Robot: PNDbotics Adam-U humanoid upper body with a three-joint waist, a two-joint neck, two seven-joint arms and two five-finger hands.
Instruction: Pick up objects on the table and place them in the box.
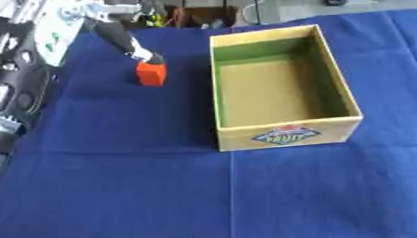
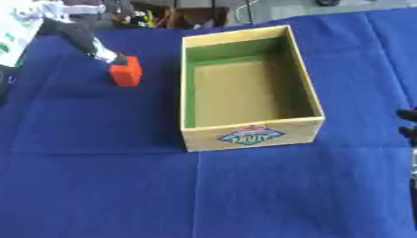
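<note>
Here, a red block (image 1: 151, 73) near the table's far left corner is below the left hand (image 1: 137, 49) — whether it is touched or gripped cannot be told. If barely held, it could be dropped before the box (image 1: 286, 135) is reached. The right hand (image 2: 407, 123) shows at the right edge.

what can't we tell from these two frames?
- Left hand: the fingers above the orange block are too blurred in both eye views to tell whether they touch or grip it.
- Right hand: cut off by the right eye view's right edge, absent from the left eye view; finger pose unknown.
- Box: label too blurred to read fully; the near wall hides the adjoining floor strip.
</note>
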